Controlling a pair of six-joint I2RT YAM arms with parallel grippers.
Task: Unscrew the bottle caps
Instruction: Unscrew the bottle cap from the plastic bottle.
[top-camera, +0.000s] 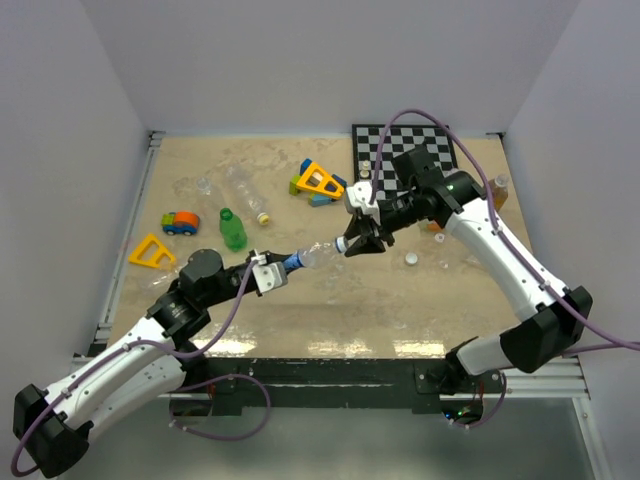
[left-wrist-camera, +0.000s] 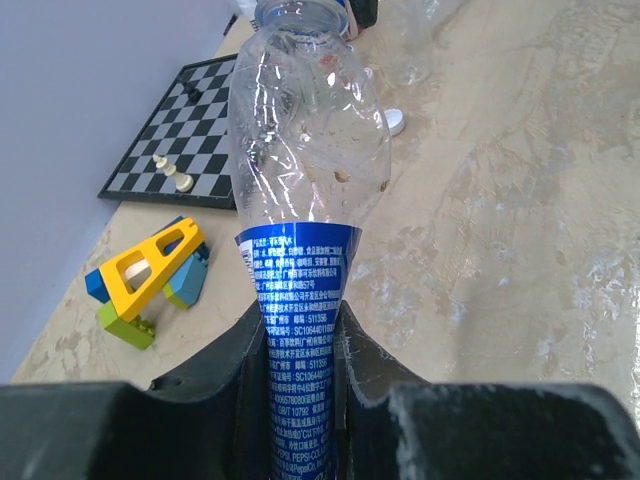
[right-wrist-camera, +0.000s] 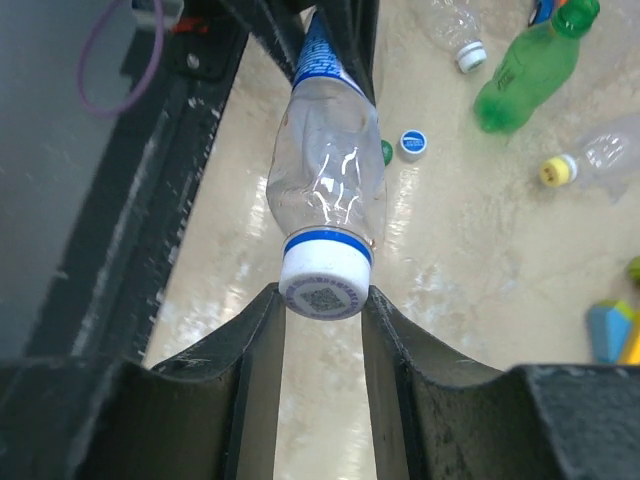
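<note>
1. Left gripper (left-wrist-camera: 300, 345) calling in. My jaws are squeezed down to a narrow gap and clamped on the clear bottle (left-wrist-camera: 305, 150), pinching it across its blue label (left-wrist-camera: 297, 265) at the base end.
2. The bottle is off the table (top-camera: 330, 320). It lies almost level in the air over the middle, base end left with me, neck pointing right.
3. Over to my right gripper (right-wrist-camera: 322, 298). The jaws are drawn in close, one finger on each side of the white cap (right-wrist-camera: 325, 283), and both inner faces are pressed against its rim.
4. That cap sits on the bottle's neck, just past the blue ring. It is held up in the air a little right of centre, between my right fingers.
5. On the table under the bottle lies a loose blue cap (right-wrist-camera: 412, 143). There is a small green thing just beside it, possibly another cap, but it is too small for me to be sure.
6. A loose white cap (top-camera: 411, 259) lies on the table just right of my right gripper.
7. Left of centre lies a green bottle (top-camera: 232, 229). Just beyond it is another clear one with a yellow cap (top-camera: 263, 217) on it.
8. At the far side, the chessboard (top-camera: 405, 150) is on the right and the toy blocks (top-camera: 318, 183) are near the middle.
</note>
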